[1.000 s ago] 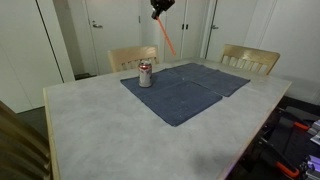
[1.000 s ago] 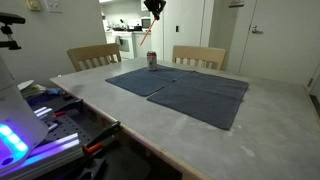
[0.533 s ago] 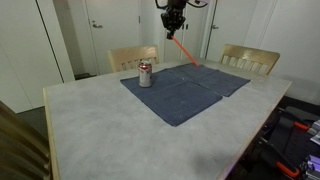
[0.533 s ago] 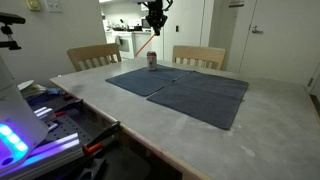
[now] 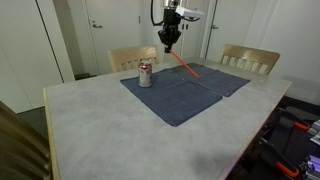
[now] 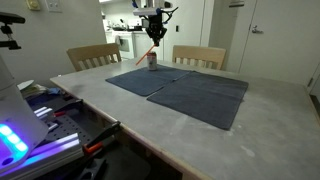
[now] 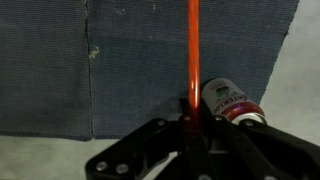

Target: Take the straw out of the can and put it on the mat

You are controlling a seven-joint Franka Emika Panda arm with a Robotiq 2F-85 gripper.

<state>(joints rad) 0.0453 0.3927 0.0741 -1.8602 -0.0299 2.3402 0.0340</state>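
Gripper [image 5: 168, 42] is up above the table [image 5: 95, 130], jaws narrow and pinched on the upper end of the straw [image 5: 183, 63]. Straw is clear of the can [image 5: 145, 75] and slants down over the blue mat [image 5: 185, 98]; can't tell if its low tip touches the cloth. Can stands upright on the mat near one corner. In the wrist view the straw [image 7: 193, 50] runs straight out from the fingers, with the can [image 7: 232, 102] just beside it. Two wooden chairs [image 5: 248, 58] are at the far edge.
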